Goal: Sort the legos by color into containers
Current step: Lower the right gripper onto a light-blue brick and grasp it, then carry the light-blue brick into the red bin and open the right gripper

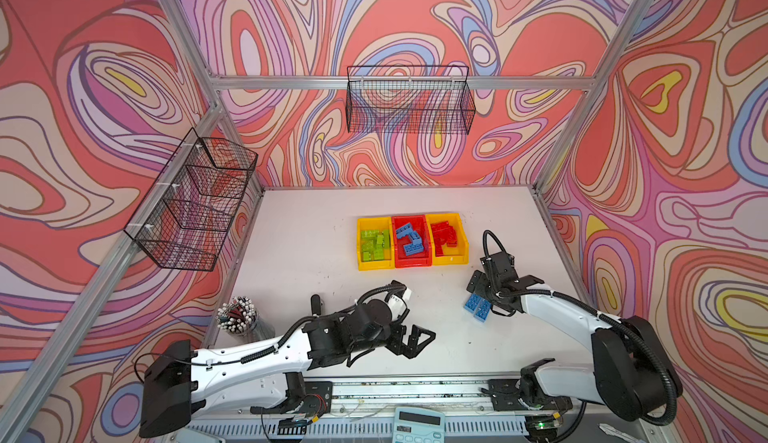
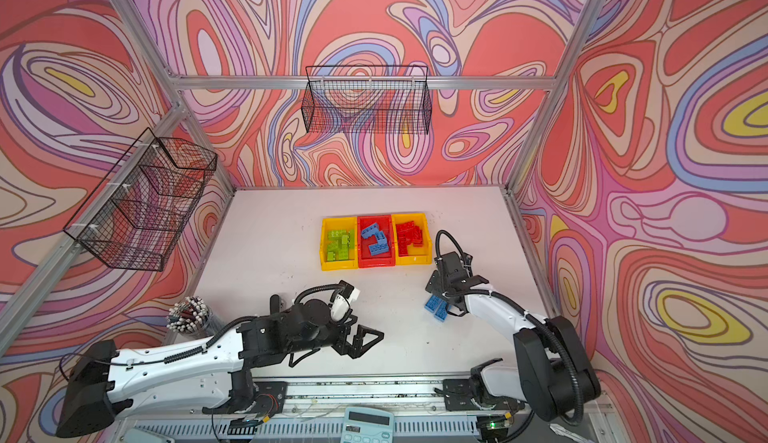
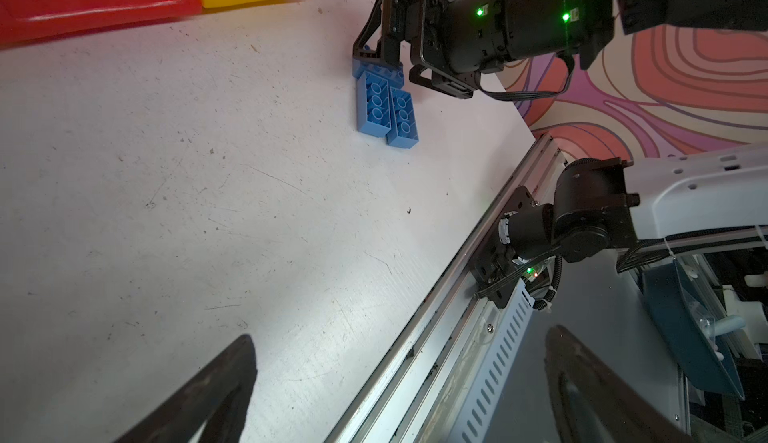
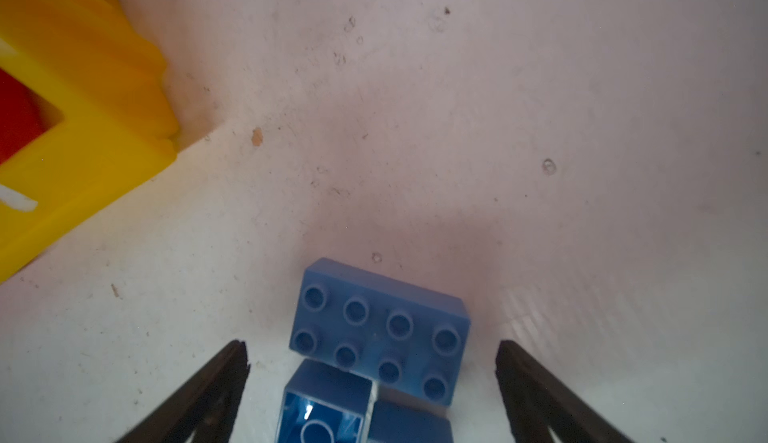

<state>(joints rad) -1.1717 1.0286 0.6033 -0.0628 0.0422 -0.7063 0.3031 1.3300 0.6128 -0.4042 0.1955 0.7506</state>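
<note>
- My white table is in the lower middle of both top views. A metal rail closes its lower edge, and patterned walls close the other sides.
- Three bins stand in one row, touching, in the upper middle of the table. The left yellow bin has green bricks, the red bin has blue bricks, and the right yellow bin has red bricks.
- A cup of pens stands at the lower left corner of the table.
- Three loose blue bricks lie together at the lower right, below the right yellow bin and apart from it.
- My right gripper is low over them with its fingers spread wide. The studded brick lies between the fingers with a gap on each side, so I pinch nothing.
- My left gripper hangs over bare table in the lower middle, also spread wide and empty.
</note>
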